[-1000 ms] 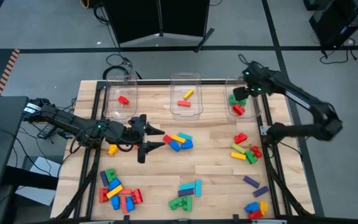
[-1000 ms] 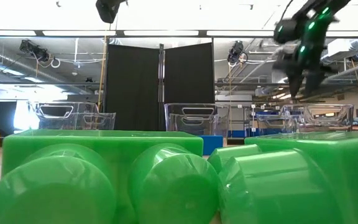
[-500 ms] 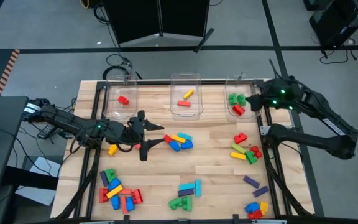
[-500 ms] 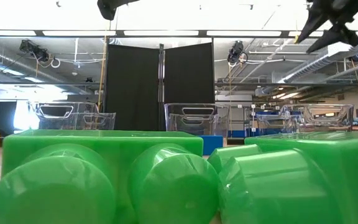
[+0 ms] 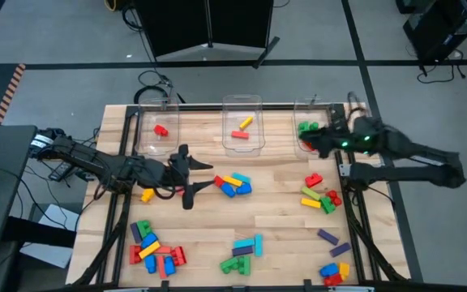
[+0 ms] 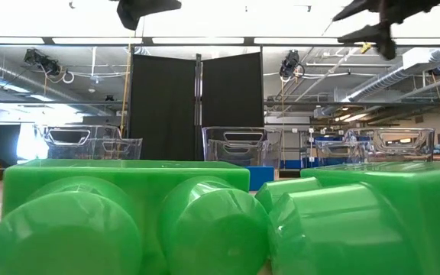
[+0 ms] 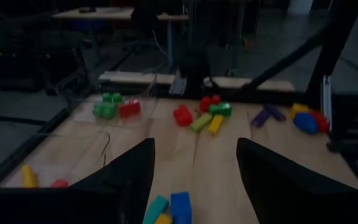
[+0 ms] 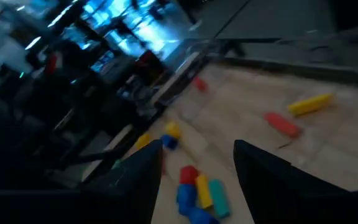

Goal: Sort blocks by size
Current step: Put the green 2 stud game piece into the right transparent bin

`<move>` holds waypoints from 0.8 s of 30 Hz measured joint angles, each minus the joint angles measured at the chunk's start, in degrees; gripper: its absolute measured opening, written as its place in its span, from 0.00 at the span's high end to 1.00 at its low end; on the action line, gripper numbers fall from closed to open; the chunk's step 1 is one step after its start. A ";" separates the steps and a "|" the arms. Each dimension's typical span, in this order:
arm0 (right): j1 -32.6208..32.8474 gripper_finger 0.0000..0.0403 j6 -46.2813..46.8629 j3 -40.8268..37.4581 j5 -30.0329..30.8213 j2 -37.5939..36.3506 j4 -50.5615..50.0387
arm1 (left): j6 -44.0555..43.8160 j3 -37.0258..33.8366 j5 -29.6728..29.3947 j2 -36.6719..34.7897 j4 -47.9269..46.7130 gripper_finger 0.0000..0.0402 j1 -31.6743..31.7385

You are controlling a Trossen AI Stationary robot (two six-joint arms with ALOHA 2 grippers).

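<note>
My left gripper [image 5: 194, 173] sits with fingers spread and empty, high over the table [image 5: 274, 215], just beside the red, yellow and blue brick cluster [image 5: 233, 184] at centre. My right gripper [image 5: 313, 139] hangs over the right clear bin [image 5: 298, 110], fingers apart, nothing held. Remaining blocks [image 5: 156, 247] lie in scattered piles on the wood; a few already sit in the three bins.

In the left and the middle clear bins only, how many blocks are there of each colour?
Red blocks: 2
Yellow blocks: 1
Total: 3
</note>
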 joint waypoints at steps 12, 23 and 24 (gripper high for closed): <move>16.13 0.59 3.78 -4.80 -0.09 15.39 6.04 | -0.27 0.02 0.02 0.00 -4.94 0.42 -0.01; 29.70 0.77 15.60 7.58 4.97 28.50 -13.56 | -4.01 0.15 0.04 0.00 -11.34 0.42 -0.40; 30.45 0.79 16.95 8.61 5.04 29.55 -15.94 | -4.50 0.60 -0.05 0.00 -12.81 0.42 -0.51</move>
